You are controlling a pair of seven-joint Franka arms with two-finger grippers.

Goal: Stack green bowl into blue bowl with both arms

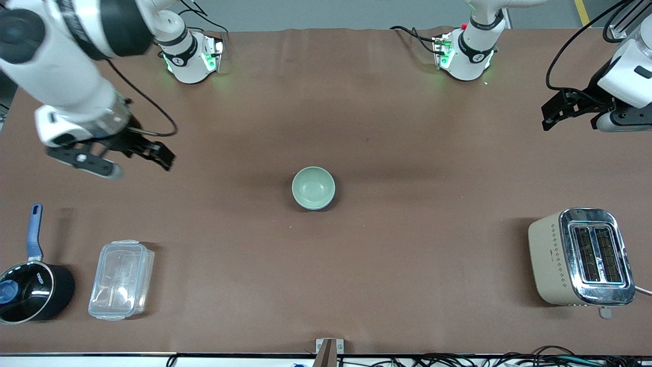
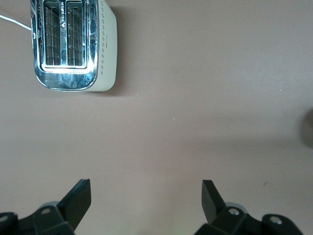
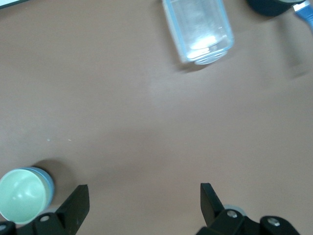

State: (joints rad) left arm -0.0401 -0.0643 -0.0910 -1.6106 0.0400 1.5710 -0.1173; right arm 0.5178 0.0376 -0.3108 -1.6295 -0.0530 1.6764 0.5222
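The green bowl point(image 1: 313, 186) sits nested inside the blue bowl point(image 1: 323, 206) at the middle of the table; only a thin blue rim shows around it. In the right wrist view the green bowl point(image 3: 22, 198) lies in the blue bowl point(image 3: 48, 183) too. My right gripper point(image 1: 158, 153) is open and empty, up over bare table toward the right arm's end. In its own view the right gripper point(image 3: 144, 198) has wide-spread jaws. My left gripper point(image 1: 550, 114) is open and empty, up over the table at the left arm's end. The left gripper point(image 2: 146, 196) shows bare table between its jaws.
A cream and chrome toaster point(image 1: 580, 257) stands near the front camera at the left arm's end, also in the left wrist view point(image 2: 71, 44). A clear lidded plastic box point(image 1: 121, 279) and a black saucepan point(image 1: 33, 290) with a blue handle lie near the front camera at the right arm's end.
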